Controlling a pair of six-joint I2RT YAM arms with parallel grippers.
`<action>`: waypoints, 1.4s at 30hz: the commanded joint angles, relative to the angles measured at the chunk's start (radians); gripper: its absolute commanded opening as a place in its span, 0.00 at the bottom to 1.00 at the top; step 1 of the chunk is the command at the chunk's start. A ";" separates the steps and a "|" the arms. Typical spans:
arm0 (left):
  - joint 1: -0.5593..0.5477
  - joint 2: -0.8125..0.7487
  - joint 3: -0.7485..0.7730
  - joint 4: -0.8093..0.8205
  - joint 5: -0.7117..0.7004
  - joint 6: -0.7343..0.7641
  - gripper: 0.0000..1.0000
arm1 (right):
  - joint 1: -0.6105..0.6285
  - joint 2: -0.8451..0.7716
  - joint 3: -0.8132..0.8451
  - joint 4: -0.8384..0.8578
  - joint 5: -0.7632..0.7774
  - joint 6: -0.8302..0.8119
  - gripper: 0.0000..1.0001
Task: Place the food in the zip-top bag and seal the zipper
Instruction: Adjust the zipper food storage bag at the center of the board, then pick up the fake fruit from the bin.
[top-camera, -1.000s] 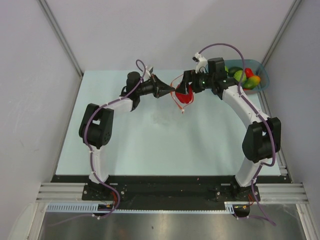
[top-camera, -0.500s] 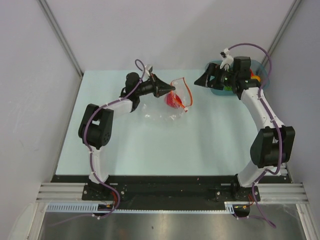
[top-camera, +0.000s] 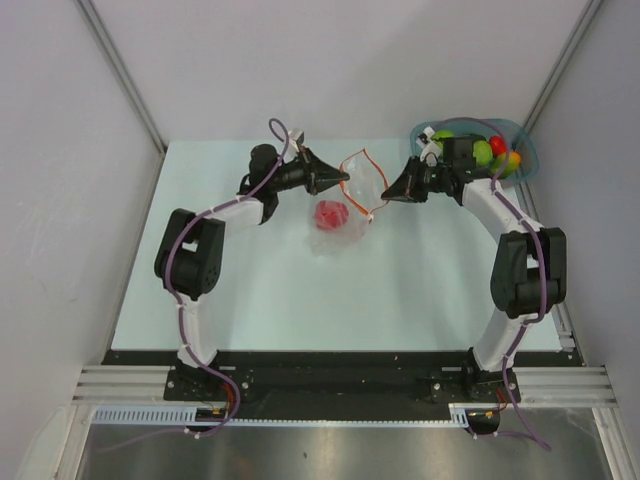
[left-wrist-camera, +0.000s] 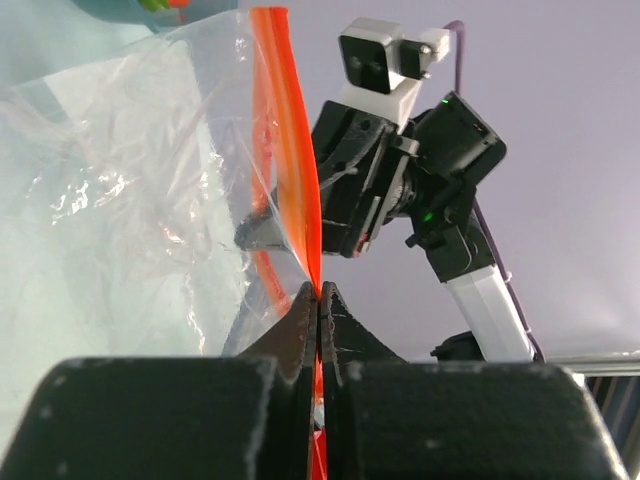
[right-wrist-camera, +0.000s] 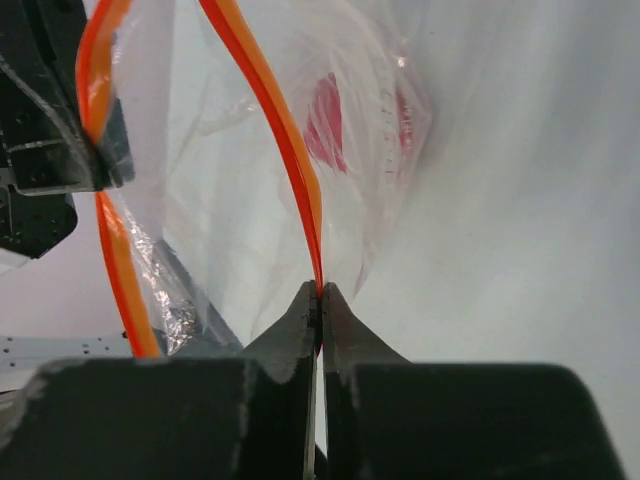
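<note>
The zip-top bag (top-camera: 345, 202) hangs by its zipper (left-wrist-camera: 285, 120), clamped in closed left gripper (top-camera: 347, 180) and right gripper (top-camera: 385, 197).

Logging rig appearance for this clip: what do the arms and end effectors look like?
The left arm and right arm have white links, bulky black joints and a purple cable along each. The left end effector and right end effector are black, tapering to a point. The right wrist carries a small white camera.
</note>
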 joint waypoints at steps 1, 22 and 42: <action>0.029 -0.106 0.065 -0.210 0.031 0.219 0.00 | -0.009 -0.082 0.022 0.093 -0.028 0.030 0.00; -0.027 -0.061 0.571 -1.281 -0.483 0.969 0.00 | -0.067 0.032 0.297 0.035 0.136 -0.176 0.81; -0.037 0.003 0.625 -1.267 -0.438 0.935 0.03 | -0.194 0.535 0.688 0.305 0.411 -0.627 1.00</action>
